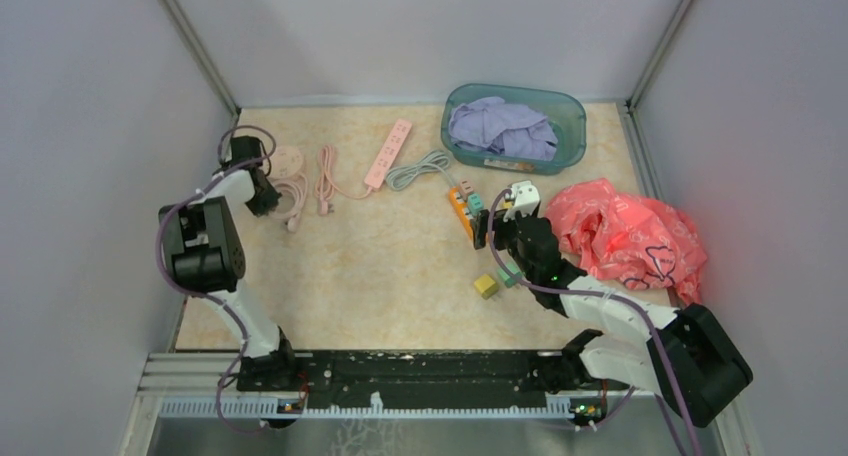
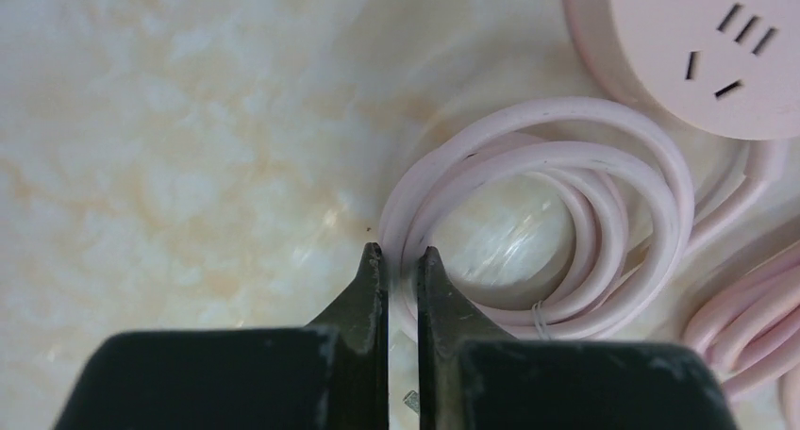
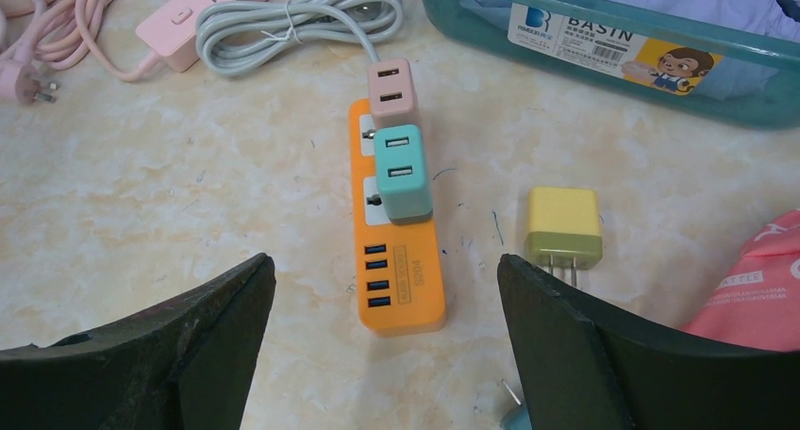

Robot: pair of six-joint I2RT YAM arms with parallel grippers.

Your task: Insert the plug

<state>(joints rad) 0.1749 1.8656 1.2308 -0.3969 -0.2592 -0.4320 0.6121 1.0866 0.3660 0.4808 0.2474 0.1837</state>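
My left gripper [image 2: 403, 253] is shut on the coiled pink cord [image 2: 575, 107], pinching one strand at the coil's left edge. The cord's round pink socket [image 2: 717, 43] lies just beyond it. In the top view this gripper [image 1: 262, 198] is at the far left by the coil [image 1: 293, 204]. My right gripper [image 3: 385, 257] hangs open over the near end of the orange power strip [image 3: 401, 289]. A pink adapter [image 3: 391, 90] and a teal adapter [image 3: 403, 171] are plugged into the strip. A loose yellow plug [image 3: 562, 224] lies to its right, prongs toward me.
A pink power strip [image 1: 389, 153], its pink plug [image 3: 24, 81] and a bundled grey cable [image 1: 420, 168] lie behind. A teal basin [image 1: 575, 126] with purple cloth stands at the back right. A red plastic bag [image 1: 625, 236] sits right. A blue-green plug [image 3: 514, 416] lies under my right finger.
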